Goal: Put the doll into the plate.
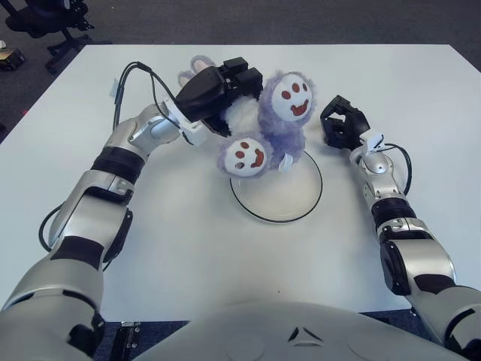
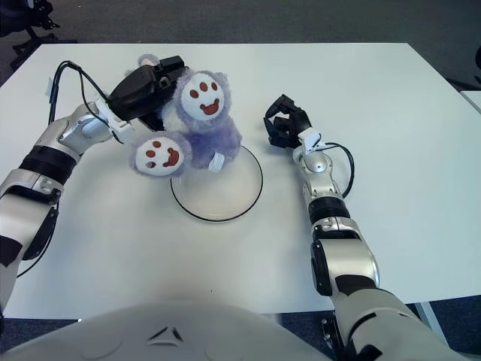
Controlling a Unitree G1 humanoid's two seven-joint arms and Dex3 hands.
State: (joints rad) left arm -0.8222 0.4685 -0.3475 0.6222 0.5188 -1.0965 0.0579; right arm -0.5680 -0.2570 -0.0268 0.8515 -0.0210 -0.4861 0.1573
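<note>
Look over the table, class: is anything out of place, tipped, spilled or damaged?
Nothing stands out. The left hand holds the purple doll in the air over the far-left rim of the white plate. The plate shows no crack or spill. The right hand shows to the right of the plate.
</note>
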